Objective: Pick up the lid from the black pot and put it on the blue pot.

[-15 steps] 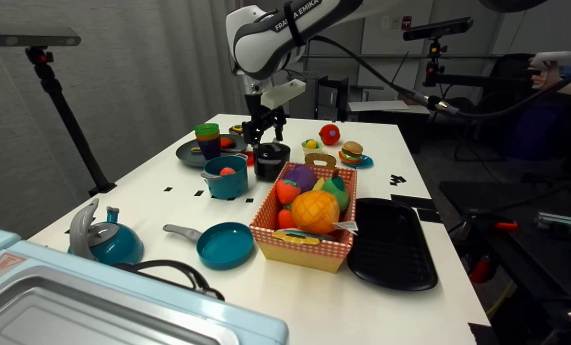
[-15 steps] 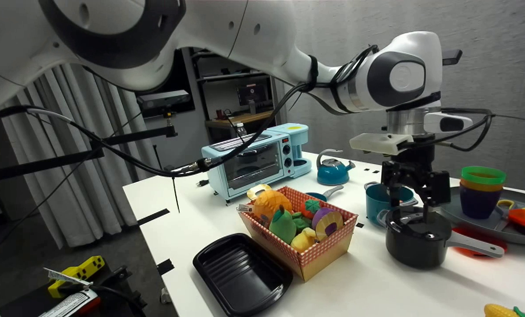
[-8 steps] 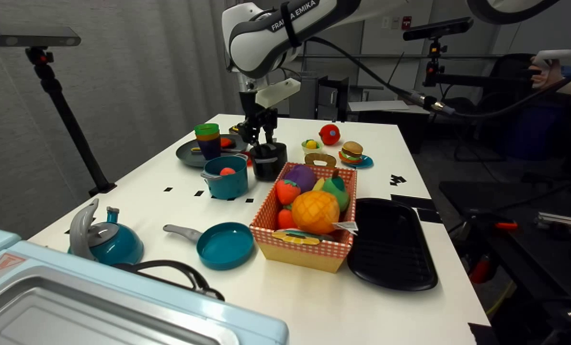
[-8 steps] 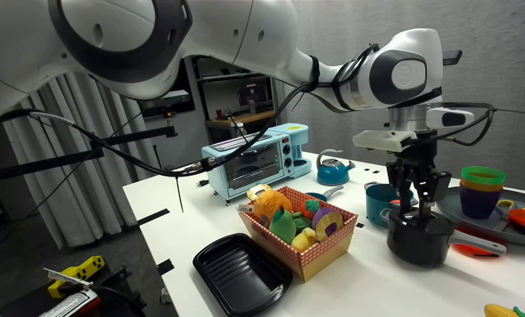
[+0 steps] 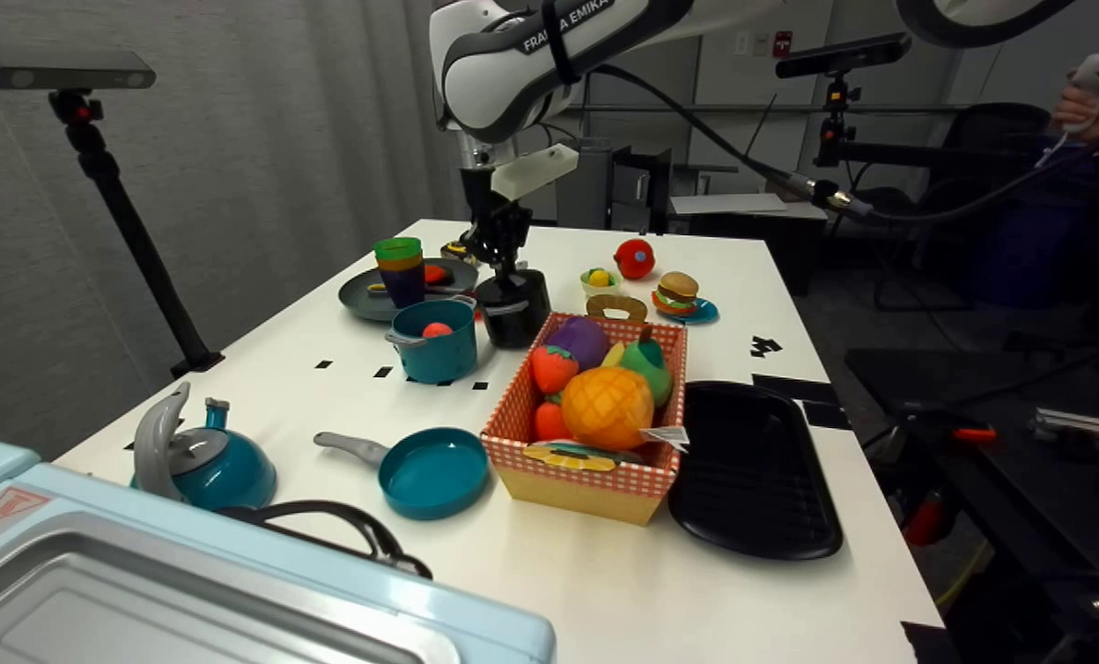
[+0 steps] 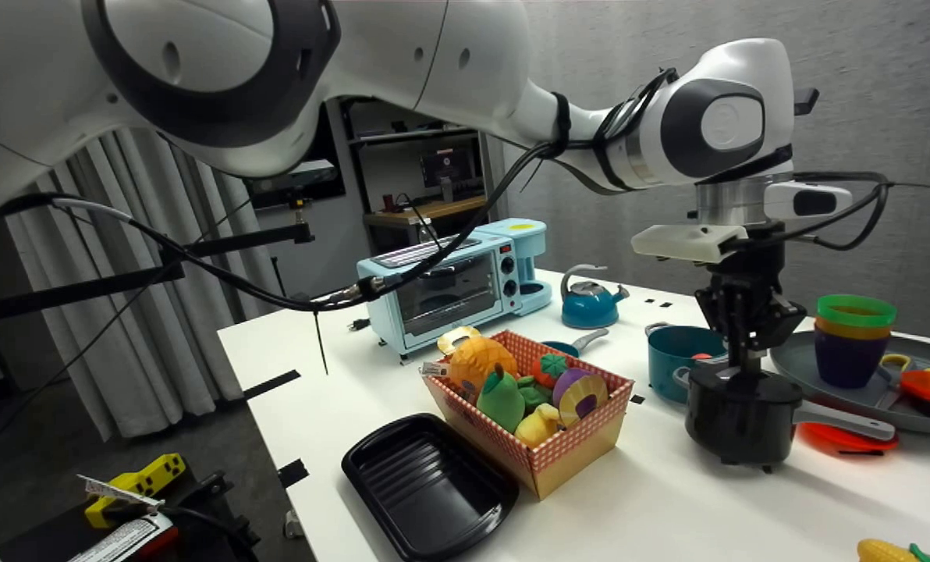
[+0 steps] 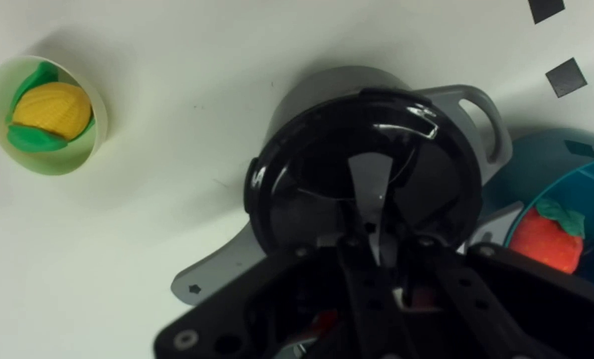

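Note:
The lid point(image 7: 436, 179), round and glossy black with a grey handle, sits on the black pot point(image 6: 738, 433). My gripper point(image 7: 372, 224) has its fingers closed around that grey handle, from directly above. In an exterior view, small nubs show beneath the black pot, and its base looks slightly off the table; whether it fully hangs I cannot tell. Right beside it stands the blue pot point(image 5: 443, 352), without a cover, a red toy strawberry point(image 7: 546, 244) inside. One grey side handle of the blue pot almost touches the black pot in the wrist view.
A grey plate point(image 5: 365, 297) with stacked cups point(image 6: 851, 343) lies behind the pots. The fruit basket point(image 5: 577, 493) is close to the black pot. A small pale bowl point(image 7: 100, 124) holds toy corn. Farther off are a black tray point(image 5: 752, 470) and a teal frying pan point(image 5: 434, 472).
My gripper closed its fingers around the lid's handle. The black pot shifted a little, and its base now looks raised.

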Motion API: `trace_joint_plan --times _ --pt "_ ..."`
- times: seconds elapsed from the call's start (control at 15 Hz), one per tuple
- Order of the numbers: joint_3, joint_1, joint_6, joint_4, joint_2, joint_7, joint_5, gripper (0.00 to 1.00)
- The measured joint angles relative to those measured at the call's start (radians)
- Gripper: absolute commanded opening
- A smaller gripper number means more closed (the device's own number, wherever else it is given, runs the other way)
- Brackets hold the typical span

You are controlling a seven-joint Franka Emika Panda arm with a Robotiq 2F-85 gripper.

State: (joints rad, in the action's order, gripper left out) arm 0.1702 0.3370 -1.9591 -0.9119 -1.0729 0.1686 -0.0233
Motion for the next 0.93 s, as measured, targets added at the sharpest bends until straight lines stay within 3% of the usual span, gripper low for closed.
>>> trace_joint_plan --times 0.93 --pt "-0.061 -0.036 -0.004 -0.002 0.101 -0.064 0.0 0.03"
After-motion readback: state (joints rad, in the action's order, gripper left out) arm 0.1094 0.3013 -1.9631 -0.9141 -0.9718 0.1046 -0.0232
